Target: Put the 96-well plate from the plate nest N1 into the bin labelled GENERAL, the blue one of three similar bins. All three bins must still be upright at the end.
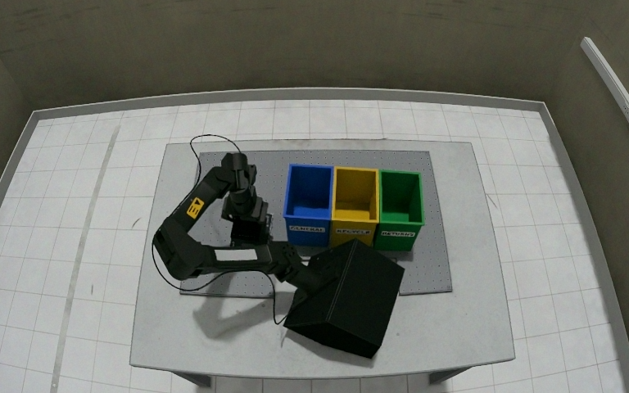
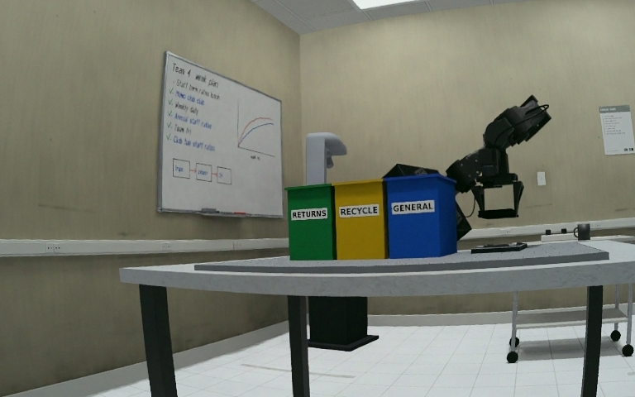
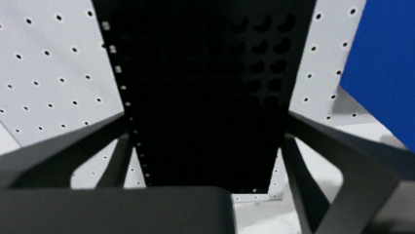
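My gripper (image 2: 498, 200) is shut on the black 96-well plate (image 2: 497, 213) and holds it level, well above the flat black plate nest N1 (image 2: 498, 247) on the grey mat. In the wrist view the plate (image 3: 205, 73) fills the space between my two fingers, with rows of round wells showing. The blue bin labelled GENERAL (image 2: 419, 216) stands upright just beside the gripper; it is the leftmost of the three bins in the overhead view (image 1: 308, 204), and its wall shows at the right edge of the wrist view (image 3: 385, 63). From above, my gripper (image 1: 248, 232) hangs left of the blue bin.
The yellow RECYCLE bin (image 1: 355, 205) and the green RETURNS bin (image 1: 400, 209) stand upright in a row touching the blue one. A large black box (image 1: 352, 296) at the arm's base sits in front of the bins. The perforated grey mat lies under them.
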`<state>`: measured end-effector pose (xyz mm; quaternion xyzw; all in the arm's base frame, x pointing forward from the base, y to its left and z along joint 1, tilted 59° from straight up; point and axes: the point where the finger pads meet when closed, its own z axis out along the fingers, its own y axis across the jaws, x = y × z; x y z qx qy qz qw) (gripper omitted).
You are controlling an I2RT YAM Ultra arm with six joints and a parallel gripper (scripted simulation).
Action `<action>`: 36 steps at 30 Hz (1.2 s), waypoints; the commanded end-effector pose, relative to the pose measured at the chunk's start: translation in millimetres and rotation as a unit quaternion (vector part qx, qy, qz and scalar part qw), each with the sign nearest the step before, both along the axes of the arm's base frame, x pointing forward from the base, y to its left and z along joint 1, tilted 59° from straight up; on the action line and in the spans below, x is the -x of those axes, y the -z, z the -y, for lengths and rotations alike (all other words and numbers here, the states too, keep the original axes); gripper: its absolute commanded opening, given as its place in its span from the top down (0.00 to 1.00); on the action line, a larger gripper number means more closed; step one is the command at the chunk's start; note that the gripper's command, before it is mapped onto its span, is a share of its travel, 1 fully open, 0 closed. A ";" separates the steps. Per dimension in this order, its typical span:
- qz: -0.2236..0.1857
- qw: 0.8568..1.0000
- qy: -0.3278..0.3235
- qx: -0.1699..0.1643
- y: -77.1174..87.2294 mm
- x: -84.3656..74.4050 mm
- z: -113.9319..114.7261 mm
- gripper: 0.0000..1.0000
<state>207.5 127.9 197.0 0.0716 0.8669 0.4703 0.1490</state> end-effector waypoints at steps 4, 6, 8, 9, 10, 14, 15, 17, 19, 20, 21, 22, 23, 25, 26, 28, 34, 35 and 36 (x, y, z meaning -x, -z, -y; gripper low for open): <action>0.001 1.000 -0.004 0.000 -11.8 3.7 11.9 1.00; 0.001 1.000 -0.004 0.000 -13.5 4.7 14.6 1.00; 0.001 1.000 -0.004 -0.001 -15.3 5.7 17.3 1.00; 0.001 1.000 -0.004 -0.001 -16.1 6.3 18.7 1.00; 0.001 1.000 -0.004 -0.001 -17.0 6.8 20.0 1.00; 0.001 1.000 -0.003 -0.001 -18.7 7.8 22.7 1.00; 0.001 1.000 -0.003 -0.001 -19.6 8.3 24.1 1.00; 0.001 1.000 -0.003 -0.001 -21.3 9.3 26.8 1.00; 0.001 1.000 -0.003 -0.001 -23.1 10.4 29.5 1.00; 0.001 1.000 -0.003 -0.001 -23.9 10.9 30.9 1.00; 0.001 1.000 -0.003 -0.001 -24.8 11.4 32.2 1.00; 0.001 1.000 -0.003 -0.001 -25.6 11.9 33.6 1.00; 0.001 1.000 -0.003 -0.001 -26.5 12.4 35.0 1.00; 0.001 1.000 -0.003 -0.001 -28.2 13.4 37.7 1.00; 0.001 1.000 -0.003 -0.001 -29.1 13.9 39.0 1.00; 0.002 1.000 -0.003 -0.001 -29.9 14.5 40.4 1.00; 0.000 1.000 -0.002 0.002 -33.0 17.4 47.8 1.00; 0.003 1.000 -0.003 0.004 -33.5 16.7 49.9 1.00; 0.005 1.000 -0.003 0.007 -33.8 16.9 51.9 1.00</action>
